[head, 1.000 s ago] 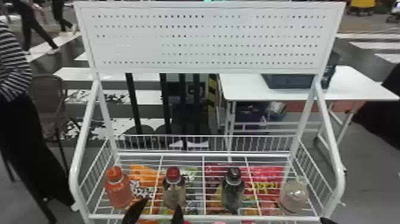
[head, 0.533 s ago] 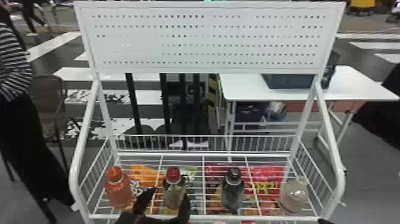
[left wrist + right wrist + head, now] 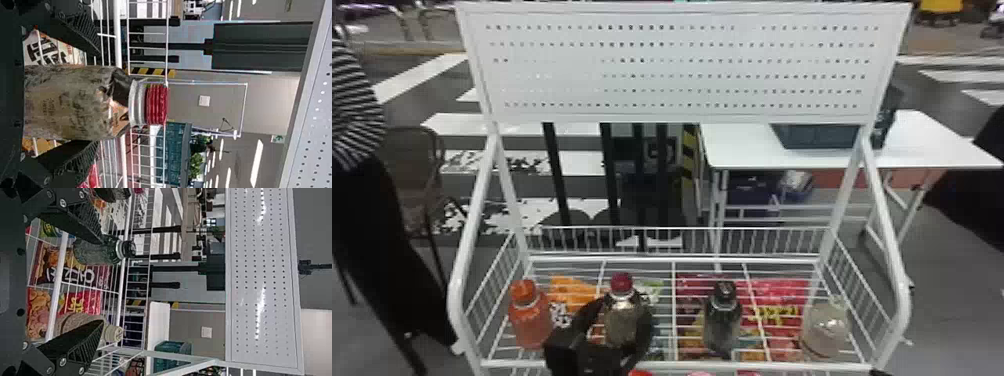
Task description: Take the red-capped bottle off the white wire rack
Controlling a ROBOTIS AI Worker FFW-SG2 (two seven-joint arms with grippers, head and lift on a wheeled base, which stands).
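My left gripper [image 3: 614, 330] is around the red-capped bottle [image 3: 622, 320], one finger on each side of its body, on the white wire rack [image 3: 672, 257]. Seen from the left wrist, the red-capped bottle [image 3: 78, 102] lies between the spread fingers of the left gripper [image 3: 96, 98], with a gap toward at least one finger. My right gripper [image 3: 101, 282] stands open at the rack's front, nothing between its tips; at the bottom right of the head view only a dark bit of that arm [image 3: 877, 372] shows.
An orange bottle [image 3: 530, 317] stands left of the red-capped one; a black-capped bottle [image 3: 723, 320] and a pale bottle [image 3: 824, 327] stand to the right. Snack bags lie below the rack's wires. A perforated white panel [image 3: 682, 65] rises behind; side rails flank the shelf.
The left gripper has come forward from the front edge, its fingers now on both sides of the red-capped bottle. The red-capped bottle has shifted back slightly; the other bottles have stayed where they were.
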